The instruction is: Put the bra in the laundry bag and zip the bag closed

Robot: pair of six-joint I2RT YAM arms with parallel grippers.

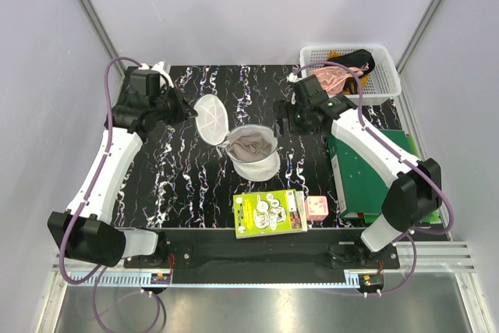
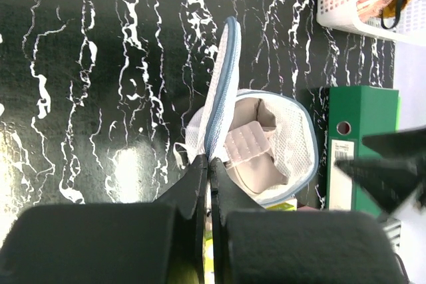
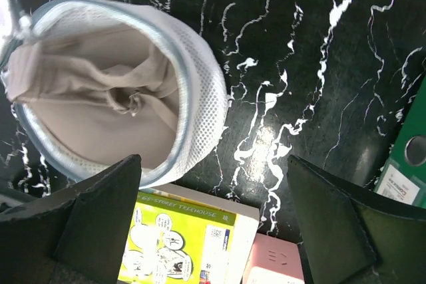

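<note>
Left gripper (image 2: 208, 166): jaws closed, pinching the blue-zipped rim of the raised lid of the white round mesh laundry bag (image 2: 303, 134). The bag stands open near the middle of the black marbled counter (image 2: 66, 64). Right gripper (image 3: 213, 224): jaws spread wide, holding nothing, above the counter just right of the bag. Beige soft-fabric bra (image 3: 93, 104): inside the bag. Nearer: yellow-green booklet (image 3: 173, 244), pink box (image 3: 273, 264). Right: green binder (image 3: 399, 157).
</note>
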